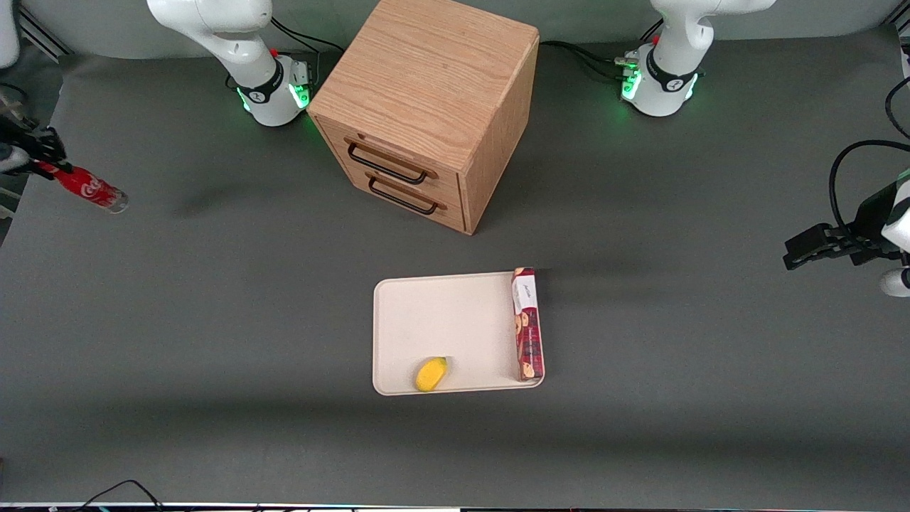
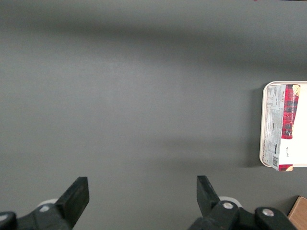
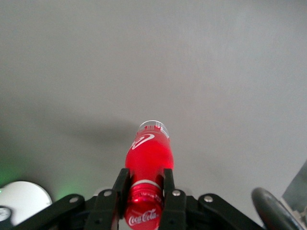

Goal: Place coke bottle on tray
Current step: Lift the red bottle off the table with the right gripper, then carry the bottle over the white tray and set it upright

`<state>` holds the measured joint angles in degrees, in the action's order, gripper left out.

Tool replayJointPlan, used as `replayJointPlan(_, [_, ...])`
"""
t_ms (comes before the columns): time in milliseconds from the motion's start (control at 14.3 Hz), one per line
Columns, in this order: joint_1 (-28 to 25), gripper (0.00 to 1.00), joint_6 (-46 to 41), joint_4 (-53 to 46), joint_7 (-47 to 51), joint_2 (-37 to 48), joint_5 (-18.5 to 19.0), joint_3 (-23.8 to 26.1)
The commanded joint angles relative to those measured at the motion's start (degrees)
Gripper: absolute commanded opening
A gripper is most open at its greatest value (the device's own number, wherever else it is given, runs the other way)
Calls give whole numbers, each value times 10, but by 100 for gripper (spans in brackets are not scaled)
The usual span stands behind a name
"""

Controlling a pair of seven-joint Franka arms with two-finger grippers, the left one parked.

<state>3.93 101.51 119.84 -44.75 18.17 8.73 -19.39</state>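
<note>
Dark grey matting [image 1: 213, 320] is covering the whole table. At the working arm's end of it, the gripper [image 1: 44, 165] is clamping the coke bottle [image 1: 91, 188] near its cap, the fingers [image 3: 121, 184] pressing on either side of the neck. That bottle is hanging tilted, clear base pointing outward, and appearing to float off the mat. Well apart from it, the tray [image 1: 441, 320] is lying nearer the front camera than the wooden drawer cabinet [image 1: 426, 107]. A yellow fruit-shaped piece [image 1: 431, 374] and a long red biscuit box [image 1: 527, 323] are sitting on the tray.
</note>
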Motion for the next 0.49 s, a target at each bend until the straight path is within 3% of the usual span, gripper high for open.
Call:
replayJointPlan(0, [-4, 1, -121, -177, 44, -59, -44, 78])
replayJointPlan(209, [-4, 1, -213, -344, 181, -131, -78, 195])
replayJointPlan(419, [-4, 1, -224, -437, 363, -209, -79, 325])
